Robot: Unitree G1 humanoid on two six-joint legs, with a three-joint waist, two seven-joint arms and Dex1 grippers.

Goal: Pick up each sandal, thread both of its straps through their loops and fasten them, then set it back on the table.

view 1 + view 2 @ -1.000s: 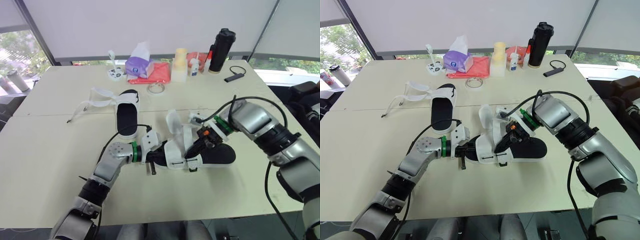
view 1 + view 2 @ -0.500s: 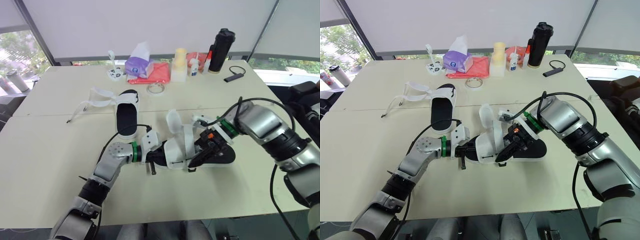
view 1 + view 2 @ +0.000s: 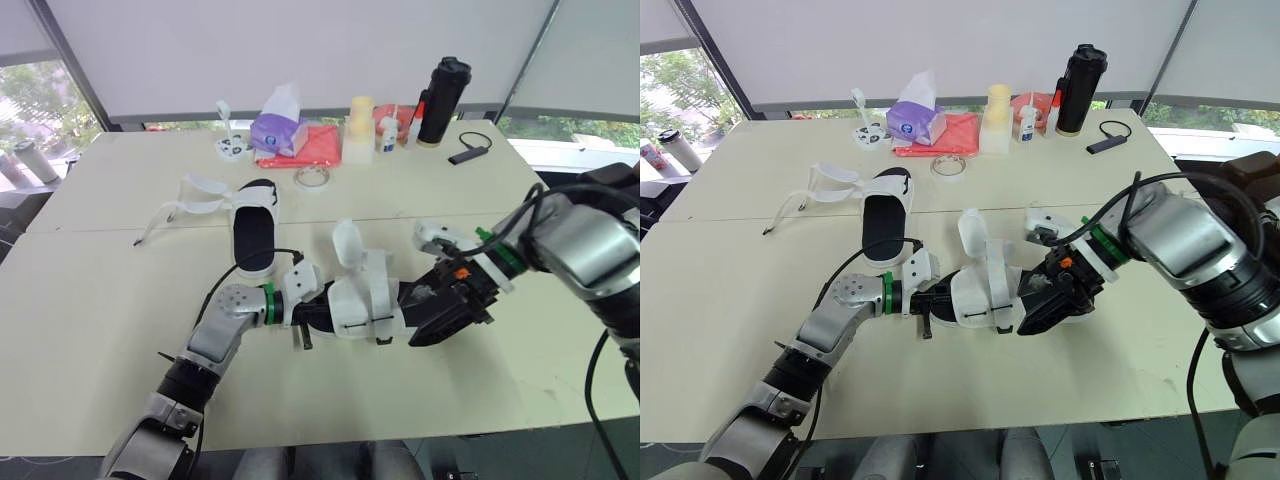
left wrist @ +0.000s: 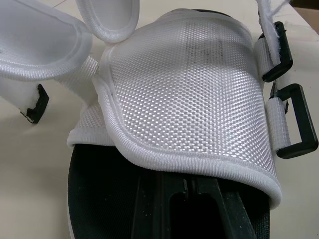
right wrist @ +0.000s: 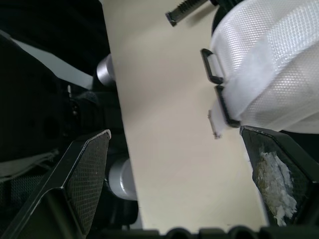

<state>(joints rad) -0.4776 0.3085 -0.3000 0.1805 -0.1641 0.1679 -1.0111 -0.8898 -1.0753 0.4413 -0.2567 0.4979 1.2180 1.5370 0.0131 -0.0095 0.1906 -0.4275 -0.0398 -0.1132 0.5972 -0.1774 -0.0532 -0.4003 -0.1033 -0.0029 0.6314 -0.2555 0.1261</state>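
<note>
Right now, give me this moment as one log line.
left pincer: shut on near sandal | right pincer: open, beside loops | far sandal: on table, unfastened

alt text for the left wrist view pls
Close-up of a sandal: white mesh upper over a black sole, gripped by the left claw. Two black plastic loops sit at one edge of the upper, one with a white strap through it, and white straps lie loose at the opposite edge.

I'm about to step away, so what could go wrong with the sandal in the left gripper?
The left gripper grips the sandal at one end alone, so it could twist when its loose strap is pulled. The right gripper is open beside the black loops and might snag them.
</note>
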